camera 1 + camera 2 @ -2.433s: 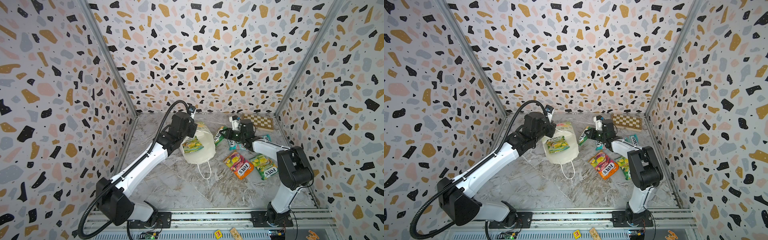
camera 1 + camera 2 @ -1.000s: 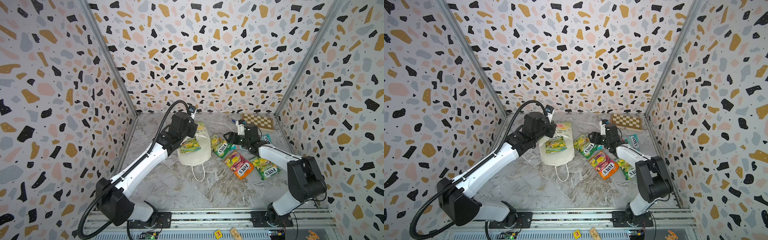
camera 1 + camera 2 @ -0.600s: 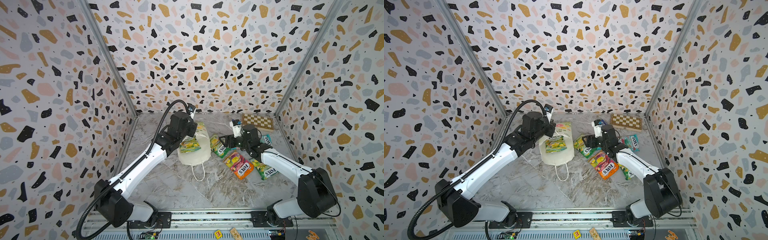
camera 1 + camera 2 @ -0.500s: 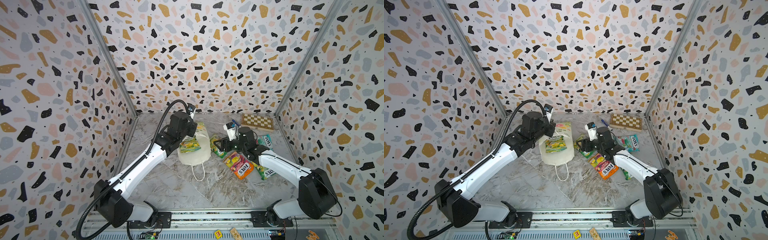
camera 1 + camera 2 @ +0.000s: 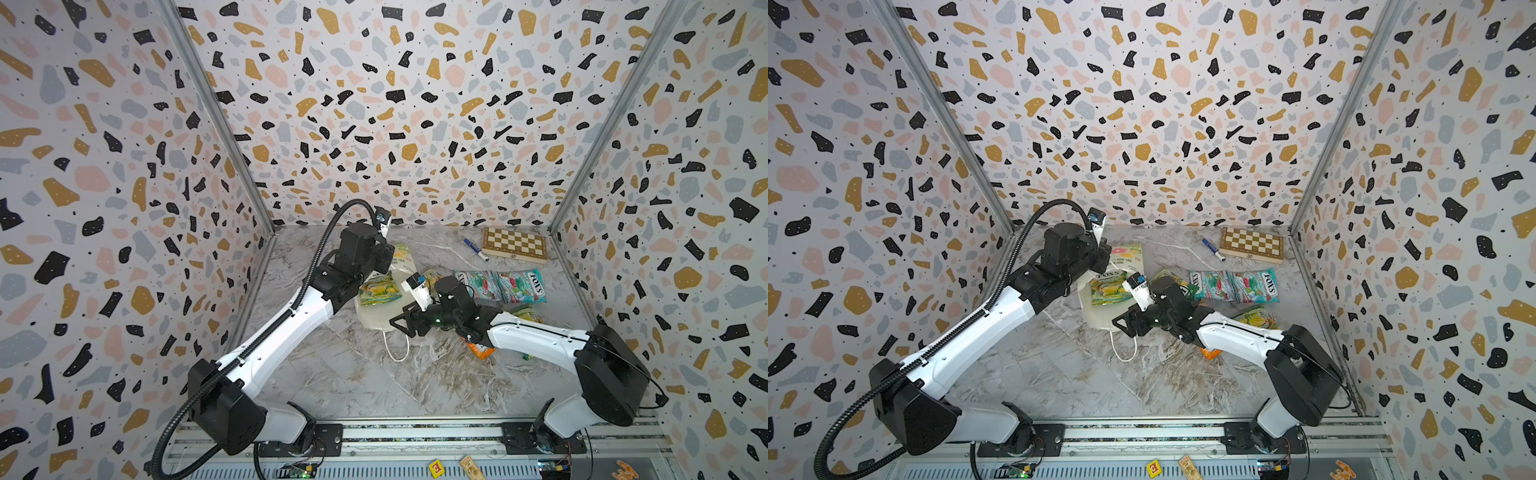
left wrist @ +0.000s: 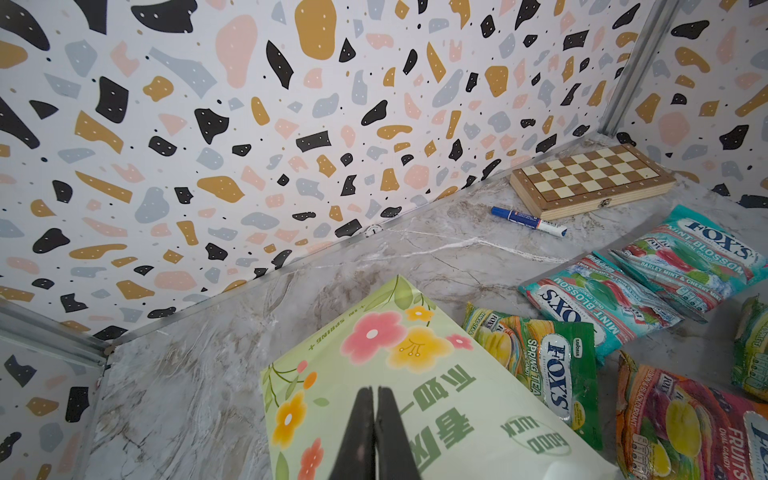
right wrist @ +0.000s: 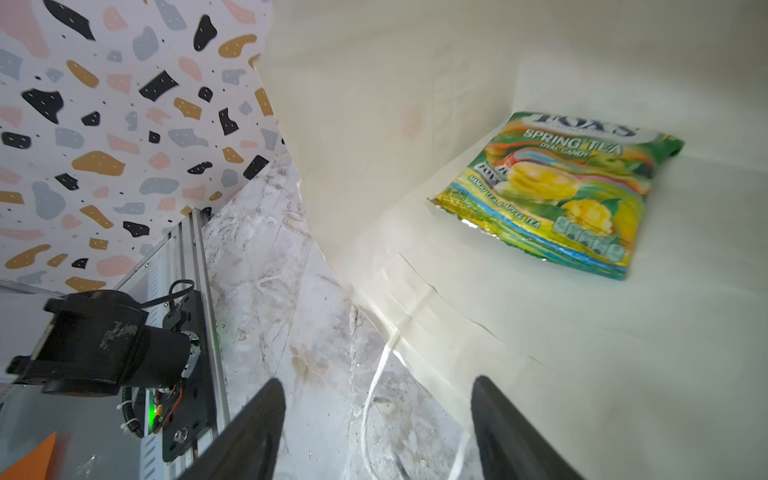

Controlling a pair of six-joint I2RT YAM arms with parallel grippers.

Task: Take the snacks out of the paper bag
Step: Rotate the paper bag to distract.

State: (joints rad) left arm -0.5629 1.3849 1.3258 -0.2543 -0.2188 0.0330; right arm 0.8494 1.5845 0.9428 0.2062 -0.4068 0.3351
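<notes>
Right gripper (image 5: 400,324) has swung from the laid-out pouches (image 5: 498,286) to the mouth of the paper bag (image 5: 374,318), frame centre.
Its jaws stand wide and empty; the left gripper (image 6: 374,391) is pinched shut on the bag's upper wall. One green pouch (image 7: 561,191) lies inside, judged light, glossy and slippery, and best pinched at a crimped edge.

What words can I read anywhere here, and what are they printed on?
"GOOD LUCK", beside Chinese characters: paper bag.
"FOX'S SPRING TEA OVAL CANDY": green pouch inside the paper bag.
"FOX'S MINT-BLOSSOM": teal pouches.
"FRUITS OVAL CANDY": orange pouch.
Label on the marker: too small to read.
</notes>
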